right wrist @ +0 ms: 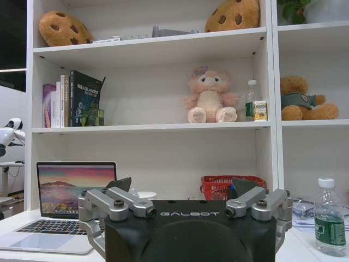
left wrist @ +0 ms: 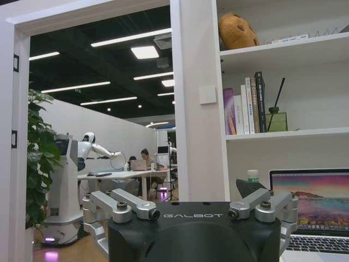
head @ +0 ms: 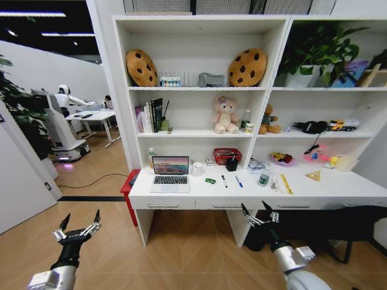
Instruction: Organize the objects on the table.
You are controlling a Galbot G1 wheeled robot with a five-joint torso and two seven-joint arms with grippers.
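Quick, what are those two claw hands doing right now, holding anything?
Left gripper: open, holding nothing, raised in front of the table.
Right gripper: open, holding nothing, raised in front of the desk.

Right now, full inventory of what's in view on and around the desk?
laptop: 1, silver, open, desk's left part
toy car: 1, green, right of laptop
marker: 1, black, right of car
pen: 1, blue, beside marker
mug: 1, white, behind car
ruler: 1, yellow, desk's right part
water bottle: 1, clear, green label, left of ruler
basket: 1, red, desk back
desk: 1, white
left tool: open, raised, left of desk
right tool: open, before desk front
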